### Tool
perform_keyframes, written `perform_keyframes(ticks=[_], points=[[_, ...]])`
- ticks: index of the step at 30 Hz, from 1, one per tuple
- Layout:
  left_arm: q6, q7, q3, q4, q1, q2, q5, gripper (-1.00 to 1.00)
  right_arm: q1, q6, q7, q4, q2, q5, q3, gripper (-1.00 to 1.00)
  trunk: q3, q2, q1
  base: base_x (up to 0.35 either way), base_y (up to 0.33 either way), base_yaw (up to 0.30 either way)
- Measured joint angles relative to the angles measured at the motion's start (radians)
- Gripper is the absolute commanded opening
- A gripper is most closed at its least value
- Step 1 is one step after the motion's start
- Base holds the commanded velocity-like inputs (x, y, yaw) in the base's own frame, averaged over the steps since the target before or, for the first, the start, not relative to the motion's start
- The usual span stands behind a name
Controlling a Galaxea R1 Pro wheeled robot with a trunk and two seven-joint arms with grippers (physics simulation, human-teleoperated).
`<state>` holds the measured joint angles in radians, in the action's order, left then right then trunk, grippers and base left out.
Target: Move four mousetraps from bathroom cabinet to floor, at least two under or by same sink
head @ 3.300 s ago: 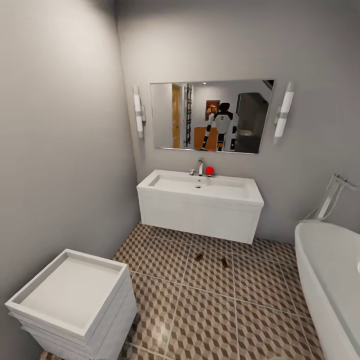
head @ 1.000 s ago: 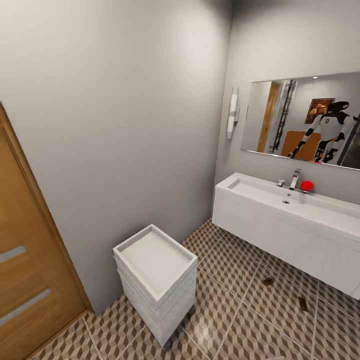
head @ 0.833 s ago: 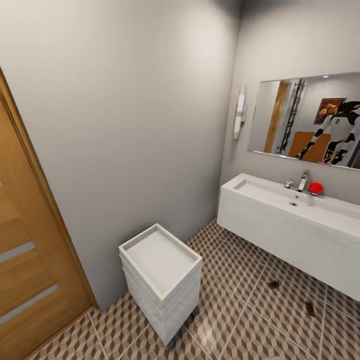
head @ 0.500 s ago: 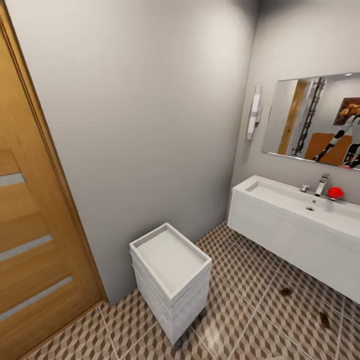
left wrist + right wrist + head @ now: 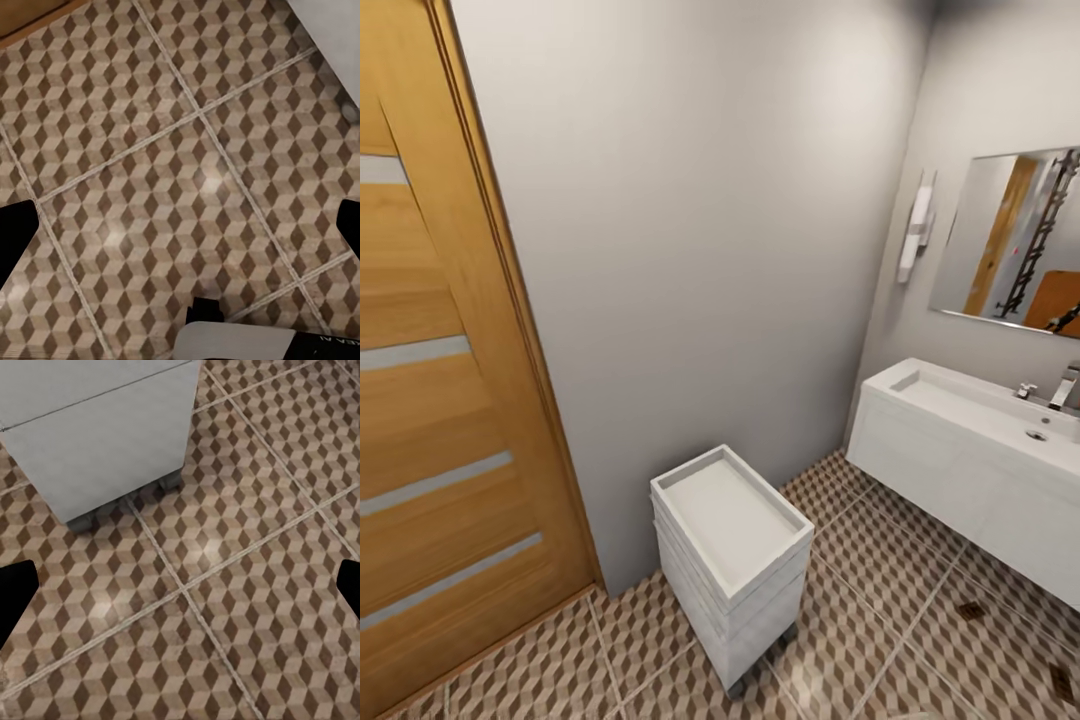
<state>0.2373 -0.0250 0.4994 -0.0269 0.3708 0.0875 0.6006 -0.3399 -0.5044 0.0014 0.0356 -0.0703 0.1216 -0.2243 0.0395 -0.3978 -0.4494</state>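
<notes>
Two small brown mousetraps (image 5: 972, 608) (image 5: 1062, 682) lie flat on the cube-patterned bathroom floor (image 5: 880, 640), in front of the white sink (image 5: 970, 415) at the right of the head view. The cabinet is in view. In the left wrist view my left gripper (image 5: 180, 240) hangs open above bare floor tiles (image 5: 172, 172), its dark fingertips (image 5: 15, 244) far apart. My right gripper (image 5: 180, 600) is open too, over floor tiles (image 5: 225, 585), with nothing between its fingers.
A square white cabinet (image 5: 732, 545) stands against the grey wall (image 5: 700, 230); its side (image 5: 97, 427) is close in the right wrist view. An orange wooden door (image 5: 430, 400) is at the left. A mirror (image 5: 1020, 245) hangs over the sink.
The head view has swung to the left: the sink and mirror slid to the right edge and the door came in at the left. The things themselves have not moved.
</notes>
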Motion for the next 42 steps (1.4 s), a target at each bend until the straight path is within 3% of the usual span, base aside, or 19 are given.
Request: perform_keyframes(ticks=[16, 42], points=[[0.000, 0.000, 0.000, 0.001, 0.000, -0.001, 0.000, 1.00, 0.000, 0.000, 0.000, 0.000, 0.018, -0.003, -0.001, 1.00, 0.000, 0.000, 0.000, 0.000, 0.000, 0.240], [-0.001, 0.000, 0.000, 0.001, 0.001, -0.002, 0.000, 1.00, 0.000, 0.000, 0.000, 0.000, 0.018, -0.003, -0.001, 1.00, 0.000, 0.000, 0.000, 0.000, 0.000, 0.240]])
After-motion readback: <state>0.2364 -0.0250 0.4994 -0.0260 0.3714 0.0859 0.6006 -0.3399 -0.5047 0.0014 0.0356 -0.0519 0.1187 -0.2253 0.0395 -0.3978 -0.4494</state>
